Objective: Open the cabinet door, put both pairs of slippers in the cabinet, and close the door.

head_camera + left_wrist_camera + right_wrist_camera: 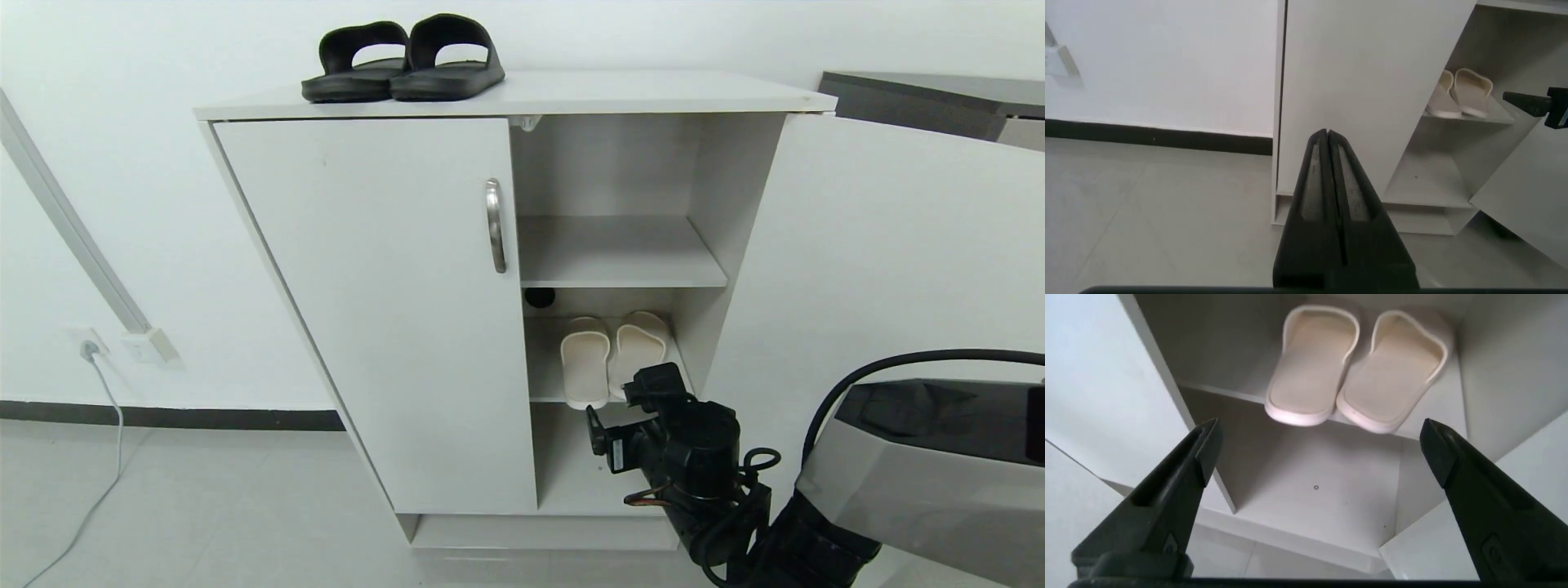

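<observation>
Head view: white cabinet (653,86), right door (882,245) swung open, left door (375,310) shut, metal handle (495,224) upright. Pair of black slippers (445,80) side by side on the cabinet top, well above and apart from the right gripper (624,404). Pair of cream slippers (586,359) on the middle shelf (543,367), just beyond that gripper, toes pointing inward.

Left wrist view: left gripper (1327,163) has its fingers pressed flat together, nothing between them. The shut door lies ahead of it.

Right wrist view: right gripper's fingers spread wide, holding nothing. Cream slippers lie ahead of them, smooth and touching each other, not touching the fingers.
</observation>
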